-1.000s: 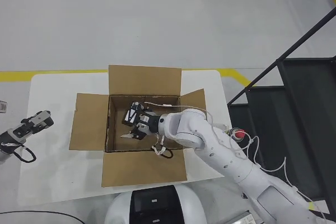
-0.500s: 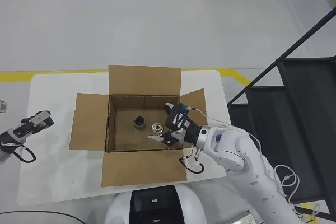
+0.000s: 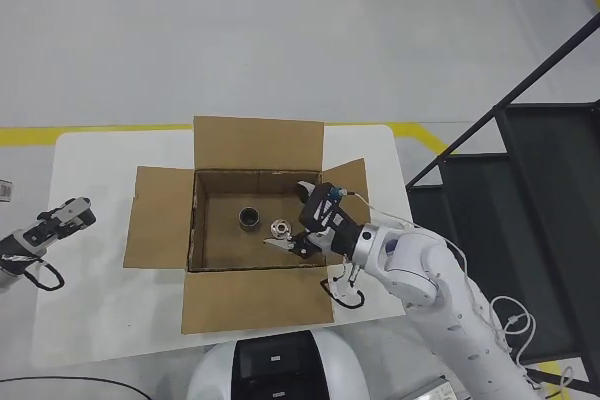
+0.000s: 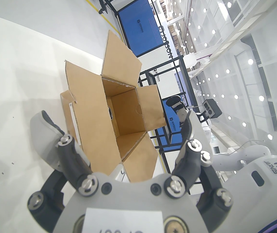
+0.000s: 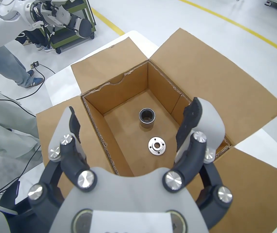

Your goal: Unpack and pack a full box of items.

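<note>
An open cardboard box (image 3: 160,218) (image 5: 216,78) (image 4: 90,103) stands in the middle of the white table with its four flaps folded out. On its floor lie a dark metal ring (image 3: 248,216) (image 5: 147,118) and a flat silver flange (image 3: 277,229) (image 5: 156,146). My right gripper (image 3: 302,218) (image 5: 132,120) hangs open over the box's right side, above the two parts and holding nothing. My left gripper (image 3: 68,216) (image 4: 115,122) is open over the table's left edge, well clear of the box and empty.
The white table (image 3: 90,160) has bare room left of the box and a narrow strip on its right. A black metal rack (image 3: 540,170) stands beyond the table's right side. A green cart (image 5: 68,5) stands on the floor off the table.
My right gripper has pulled back from deep in the box's left-middle to its right side, uncovering the ring and the flange. The left arm has kept still.
</note>
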Action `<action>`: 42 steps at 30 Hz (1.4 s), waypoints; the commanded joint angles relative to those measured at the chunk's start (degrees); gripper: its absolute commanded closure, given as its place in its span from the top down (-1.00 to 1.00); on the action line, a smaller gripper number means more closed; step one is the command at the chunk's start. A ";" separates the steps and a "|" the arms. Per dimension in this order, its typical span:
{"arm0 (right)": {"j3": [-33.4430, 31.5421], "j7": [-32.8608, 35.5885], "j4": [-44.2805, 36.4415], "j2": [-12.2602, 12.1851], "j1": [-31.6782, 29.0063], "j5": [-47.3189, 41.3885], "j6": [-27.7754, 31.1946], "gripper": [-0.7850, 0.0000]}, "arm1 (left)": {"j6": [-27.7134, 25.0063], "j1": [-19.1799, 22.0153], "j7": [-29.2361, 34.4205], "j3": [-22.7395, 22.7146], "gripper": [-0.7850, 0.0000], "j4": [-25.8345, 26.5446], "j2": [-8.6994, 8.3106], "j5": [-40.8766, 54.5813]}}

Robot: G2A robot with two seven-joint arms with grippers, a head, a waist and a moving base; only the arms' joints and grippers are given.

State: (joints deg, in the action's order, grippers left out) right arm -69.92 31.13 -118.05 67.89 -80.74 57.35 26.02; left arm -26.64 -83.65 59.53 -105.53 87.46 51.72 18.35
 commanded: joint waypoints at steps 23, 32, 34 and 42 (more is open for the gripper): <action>-32.99 -16.61 3.54 -3.06 -21.98 -7.52 13.56 1.00 | 0.00 0.00 0.00 0.00 1.00 0.00 0.00 0.00; -34.84 -16.73 3.92 -3.30 -23.23 -10.59 15.53 1.00 | 0.00 0.00 0.00 0.00 1.00 0.00 0.00 0.00; -34.84 -16.73 3.92 -3.30 -23.23 -10.59 15.53 1.00 | 0.00 0.00 0.00 0.00 1.00 0.00 0.00 0.00; -34.84 -16.73 3.92 -3.30 -23.23 -10.59 15.53 1.00 | 0.00 0.00 0.00 0.00 1.00 0.00 0.00 0.00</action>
State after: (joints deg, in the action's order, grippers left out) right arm -104.75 14.40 -114.14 64.59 -103.96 46.77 41.54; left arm -26.64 -83.65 59.53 -105.53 87.46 51.72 18.35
